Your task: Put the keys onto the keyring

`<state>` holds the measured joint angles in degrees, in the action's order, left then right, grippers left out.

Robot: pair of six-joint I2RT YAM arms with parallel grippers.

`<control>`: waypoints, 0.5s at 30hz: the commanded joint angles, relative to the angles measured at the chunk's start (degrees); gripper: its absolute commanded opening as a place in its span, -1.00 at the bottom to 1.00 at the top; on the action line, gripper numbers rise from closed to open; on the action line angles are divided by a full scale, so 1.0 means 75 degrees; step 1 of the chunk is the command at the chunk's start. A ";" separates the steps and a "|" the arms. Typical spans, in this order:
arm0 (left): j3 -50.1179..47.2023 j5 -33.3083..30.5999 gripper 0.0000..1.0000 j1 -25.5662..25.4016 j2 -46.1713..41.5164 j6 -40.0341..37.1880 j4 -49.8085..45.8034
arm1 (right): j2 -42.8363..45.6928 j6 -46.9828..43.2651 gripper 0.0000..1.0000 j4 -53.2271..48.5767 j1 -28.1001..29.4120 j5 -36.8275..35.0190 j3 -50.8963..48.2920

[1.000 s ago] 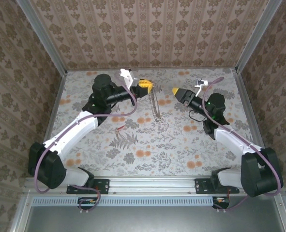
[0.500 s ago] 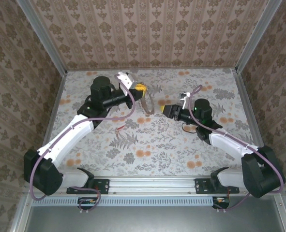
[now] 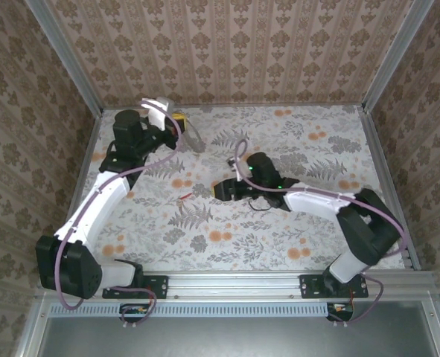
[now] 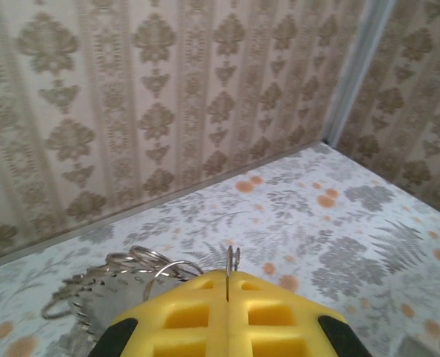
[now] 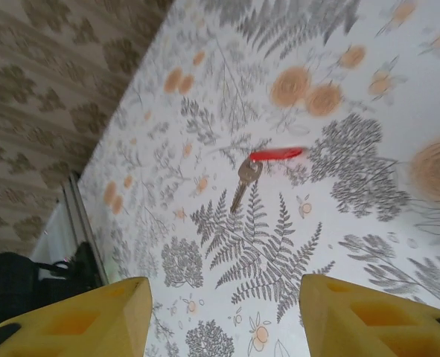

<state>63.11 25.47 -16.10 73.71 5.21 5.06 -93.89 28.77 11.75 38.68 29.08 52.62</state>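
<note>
A small metal key with a bright red piece beside its head point(image 5: 247, 177) lies flat on the floral floor, left of centre point(image 3: 184, 197). My right gripper point(image 5: 225, 291) is open; its yellow fingers point(image 5: 93, 316) stand wide apart, and the key sits ahead of the gap, untouched. From above, the right gripper point(image 3: 221, 190) sits low, just right of the key. The left gripper point(image 3: 178, 119) is raised at the back, left of centre, shut on the keyring point(image 3: 193, 137). The hoop's thin edge point(image 4: 231, 259) sticks up between the closed yellow fingers point(image 4: 279, 316), with a cluster of small metal loops point(image 4: 134, 266) hanging to the left.
Patterned walls close in the back and both sides, with metal corner posts point(image 3: 71, 63) and an aluminium rail point(image 3: 234, 282) along the near edge. The left gripper sits close to the back wall point(image 4: 130, 111). Orange flower prints dot the floor around the key.
The left arm has swung left and back toward the far-left corner, carrying the keyring. The right arm has swept left and down across the middle, ending just right of the key.
</note>
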 commanded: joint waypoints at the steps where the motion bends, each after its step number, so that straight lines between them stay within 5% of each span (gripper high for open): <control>1: 0.0246 -0.0164 -1.00 0.0529 -0.0220 0.0438 0.0053 | -0.0808 -0.0887 0.10 -0.1139 0.0454 -0.0464 0.0951; 11: 0.0244 0.0392 -1.00 0.1925 -0.0254 0.1004 0.0117 | -0.2578 -0.3530 0.04 -0.3071 0.1229 -0.1282 0.3313; 15: 0.0250 0.0524 -1.00 0.2257 -0.0286 0.1086 0.0055 | -0.3076 -0.3577 0.00 -0.3578 0.1231 -0.1326 0.4123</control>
<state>63.11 27.29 -0.45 73.69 11.51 5.06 -114.59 5.98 -9.65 48.10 21.17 79.31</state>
